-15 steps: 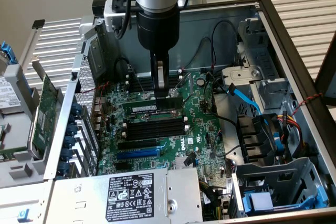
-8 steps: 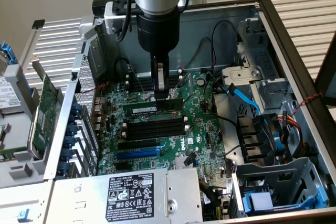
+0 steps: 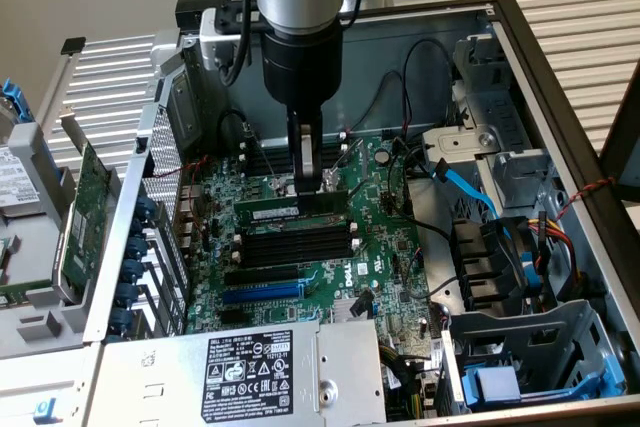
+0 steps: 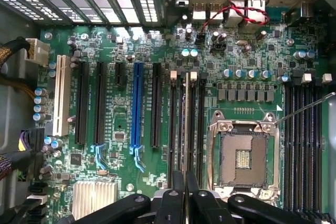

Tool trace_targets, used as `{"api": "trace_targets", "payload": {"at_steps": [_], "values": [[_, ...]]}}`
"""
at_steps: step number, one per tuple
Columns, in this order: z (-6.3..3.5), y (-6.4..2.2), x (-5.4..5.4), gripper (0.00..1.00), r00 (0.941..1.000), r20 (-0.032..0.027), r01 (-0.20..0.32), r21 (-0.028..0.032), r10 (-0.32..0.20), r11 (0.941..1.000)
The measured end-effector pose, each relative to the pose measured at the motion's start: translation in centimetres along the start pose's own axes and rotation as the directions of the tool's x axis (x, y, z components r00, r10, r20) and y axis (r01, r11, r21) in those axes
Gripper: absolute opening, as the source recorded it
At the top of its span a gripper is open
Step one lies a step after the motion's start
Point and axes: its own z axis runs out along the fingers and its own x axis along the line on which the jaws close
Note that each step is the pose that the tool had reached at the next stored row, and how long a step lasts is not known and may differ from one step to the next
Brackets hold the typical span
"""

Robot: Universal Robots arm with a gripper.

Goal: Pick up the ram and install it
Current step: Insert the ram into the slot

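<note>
The ram [image 3: 285, 208] is a long green stick standing on edge over the black memory slots [image 3: 298, 242] of the motherboard inside the open computer case. My gripper [image 3: 309, 185] reaches straight down and is shut on the ram's upper edge near its middle. In the wrist view the ram [image 4: 187, 124] appears edge-on as a thin line running out from between my fingertips [image 4: 177, 190], in line with one memory slot between white end clips [image 4: 173, 75]. I cannot tell whether it is seated in that slot.
The CPU socket [image 4: 242, 156] lies beside the memory slots, with more slots [image 4: 302, 140] beyond it. A blue expansion slot [image 4: 137, 103] and black ones sit on the other side. A green expansion card [image 3: 85, 209] stands outside the case at the exterior view's left. The power supply [image 3: 250, 369] is at the front, with cables [image 3: 465, 187] on the right.
</note>
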Motion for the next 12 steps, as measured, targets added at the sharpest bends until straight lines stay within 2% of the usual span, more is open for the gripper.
{"api": "trace_targets", "payload": {"at_steps": [12], "values": [[0.75, -0.04, 0.27, 0.13, 1.0, -0.0001, 0.0, 0.0, 0.0, 1.0]]}}
